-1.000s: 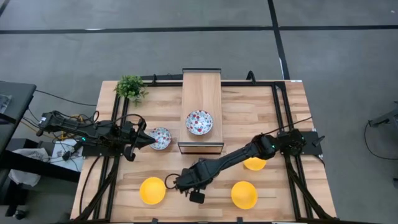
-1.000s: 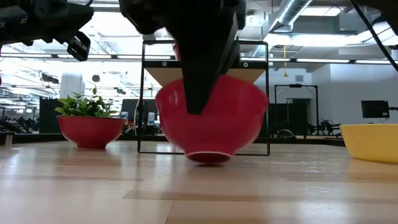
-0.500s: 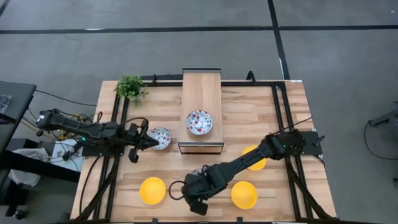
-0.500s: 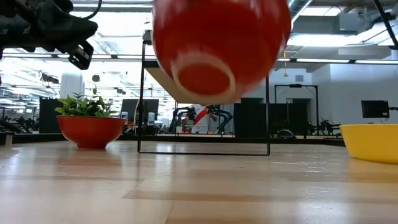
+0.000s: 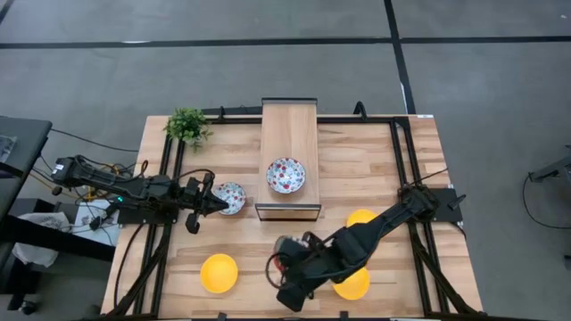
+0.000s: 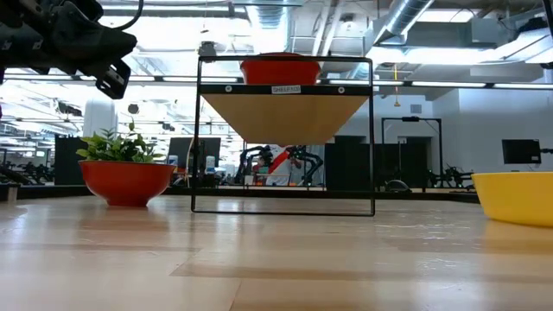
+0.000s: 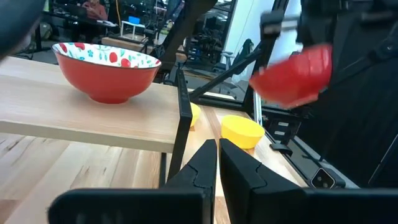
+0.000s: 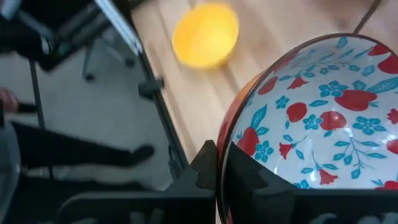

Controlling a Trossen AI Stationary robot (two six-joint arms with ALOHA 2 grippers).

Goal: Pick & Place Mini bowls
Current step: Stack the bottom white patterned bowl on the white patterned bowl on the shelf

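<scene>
Right claw (image 8: 222,163) pinches floral bowl (image 8: 323,112) by its rim, aloft near tabletop (image 5: 357,160) front edge; left claw (image 7: 217,163) shut, empty.

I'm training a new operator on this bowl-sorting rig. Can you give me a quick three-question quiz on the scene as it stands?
1. True or false: the right pincer holds a yellow bowl.
2. How many yellow bowls show in the high view? A) two B) three C) four
3. What stands on the raised wooden shelf?

Key: 1. False; it is shut on the rim of a floral bowl. 2. B. 3. Another floral bowl.
</scene>
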